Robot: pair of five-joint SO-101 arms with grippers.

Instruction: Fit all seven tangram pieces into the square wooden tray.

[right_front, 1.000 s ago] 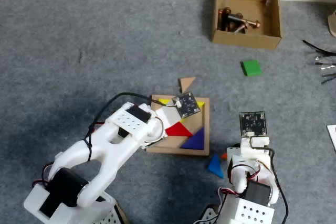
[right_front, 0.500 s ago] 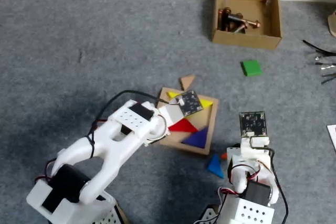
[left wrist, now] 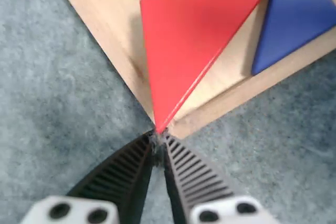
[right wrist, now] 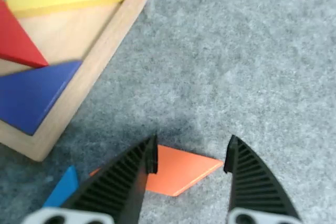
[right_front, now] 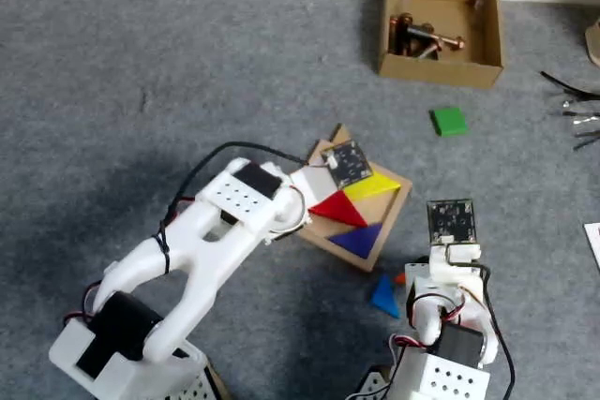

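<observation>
Here, tray (left wrist: 105,35) with red triangle (left wrist: 184,40), blue triangle (right wrist: 31,95) — left gripper (left wrist: 157,148) closed, right gripper (right wrist: 191,146) wide

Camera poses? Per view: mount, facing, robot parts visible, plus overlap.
High view: fixed above the table, looking down on the tray, left arm and right arm.
Left wrist view: on the left wrist, facing along the left claw, shut on the red triangle tip at the tray corner.
Right wrist view: on the right wrist, facing down past the open right claw at the orange piece.
Shared: all three show the tray and red triangle.
</observation>
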